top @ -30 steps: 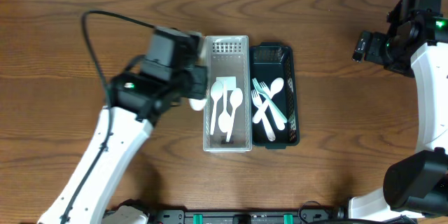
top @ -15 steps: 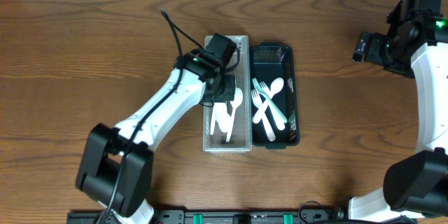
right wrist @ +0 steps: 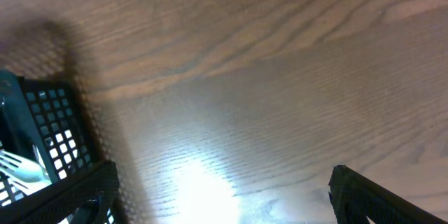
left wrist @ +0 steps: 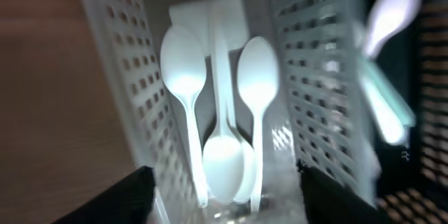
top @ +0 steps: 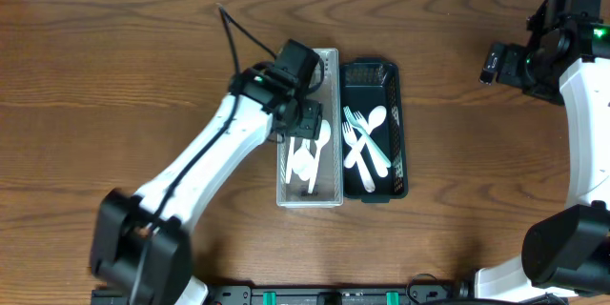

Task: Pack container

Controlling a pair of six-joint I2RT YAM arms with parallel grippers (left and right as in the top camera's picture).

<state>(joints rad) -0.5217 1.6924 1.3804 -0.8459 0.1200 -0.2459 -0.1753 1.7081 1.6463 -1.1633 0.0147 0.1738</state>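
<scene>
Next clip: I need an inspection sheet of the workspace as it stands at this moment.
Surface: wooden table, no spills seen.
Job's things: white bin holds white spoons; black basket, right beside it, holds white forks and a teal utensil.
Clutter: nothing seen.
Grippers: left gripper open above the white bin; right gripper open, empty, over bare wood.
Cables: black cable loops off the left arm.
Surroundings: dark rail along the near edge.

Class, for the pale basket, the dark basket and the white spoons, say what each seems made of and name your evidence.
Pale basket: likely translucent plastic, moulded grid holes, light glows through. Dark basket: probably matte black plastic, same perforated walls. White spoons: apparently glossy thin plastic, uniform white with sheen.
</scene>
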